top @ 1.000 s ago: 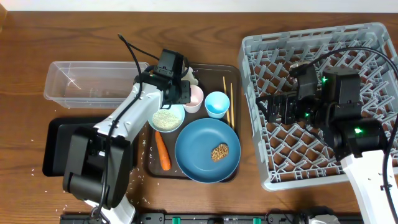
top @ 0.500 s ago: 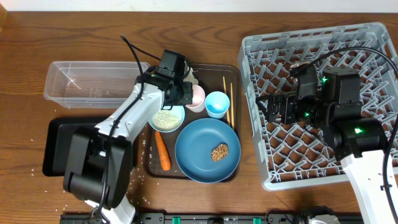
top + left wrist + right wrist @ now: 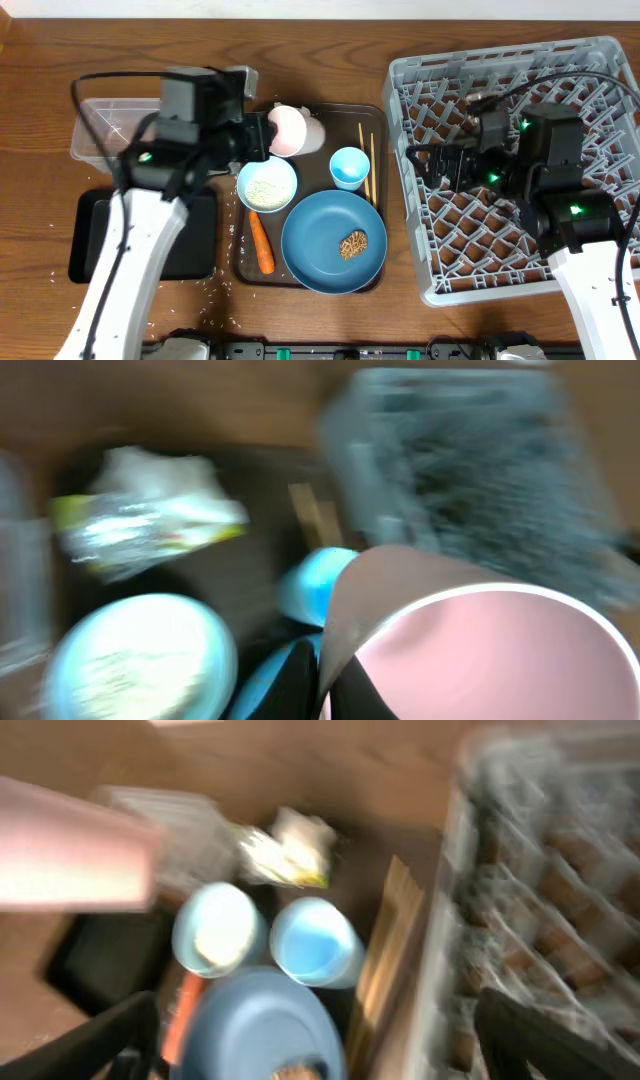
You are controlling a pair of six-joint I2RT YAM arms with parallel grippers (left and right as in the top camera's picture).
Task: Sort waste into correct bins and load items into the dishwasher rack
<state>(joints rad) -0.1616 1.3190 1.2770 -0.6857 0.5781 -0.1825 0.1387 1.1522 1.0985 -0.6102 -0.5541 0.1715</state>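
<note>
Around: small pink cup (image 3: 288, 131) hung over the top of the brown serving tray (image 3: 345, 122), above the white bowl (image 3: 267, 186), left of the small light-blue cup (image 3: 349, 167).
Left gripper (image 3: 252, 138): clamped on the cup.
Right gripper (image 3: 430, 165): jaws apart, over the dishwasher rack (image 3: 600, 70).
Views: overhead, the cup covered the silver and yellow-green wrapper (image 3: 140, 525); the blurred left wrist view showed it.
Axis: the cup's round face turned upward; chopsticks (image 3: 367, 160) ran top-to-bottom.
</note>
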